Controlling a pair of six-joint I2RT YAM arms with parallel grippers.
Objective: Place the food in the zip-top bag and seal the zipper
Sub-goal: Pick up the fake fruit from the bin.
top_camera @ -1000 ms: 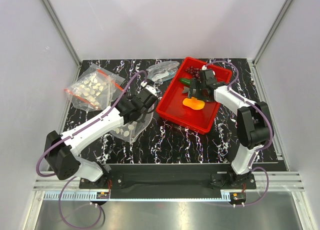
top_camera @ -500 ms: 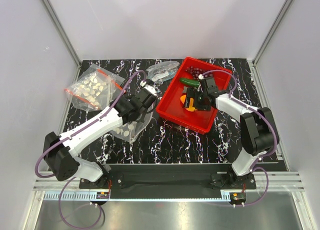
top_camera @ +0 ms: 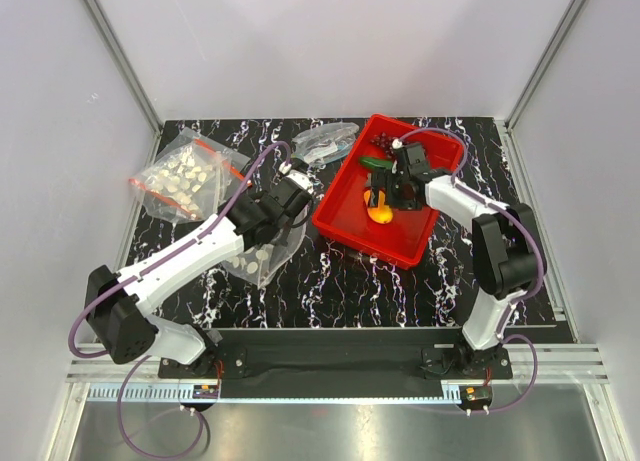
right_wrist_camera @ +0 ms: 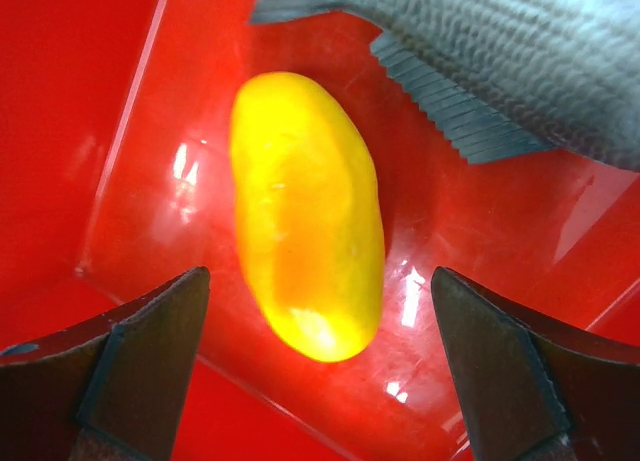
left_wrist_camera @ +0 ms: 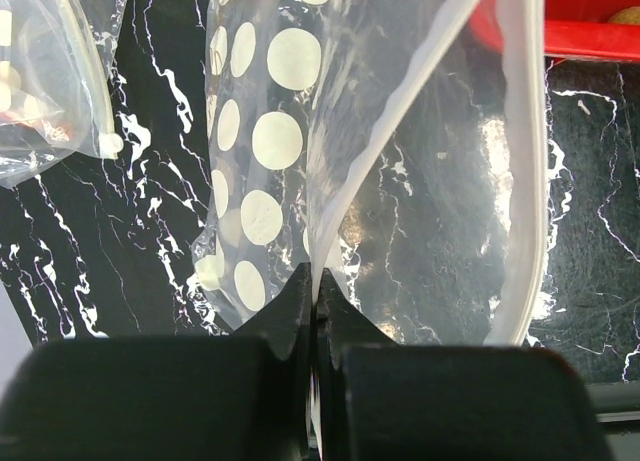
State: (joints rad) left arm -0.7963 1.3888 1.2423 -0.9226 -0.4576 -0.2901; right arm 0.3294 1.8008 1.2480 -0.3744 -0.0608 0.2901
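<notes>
My left gripper is shut on the rim of a clear zip-top bag printed with white dots. The bag's mouth gapes toward the red tray, and its rim strip looks white here. My right gripper is open and low inside the tray. Its fingers stand on either side of the orange-yellow fruit without touching it. The grey fish lies just beyond the fruit. The green cucumber and dark red grapes lie at the tray's far end.
A second dotted clear bag with red strips lies at the back left. A smaller undotted clear bag lies behind the tray's left corner. The tray wall rises close to my right gripper's left finger.
My right gripper has come down over the orange-yellow fruit and now straddles it. My left gripper has held still, shut on the bag rim.
</notes>
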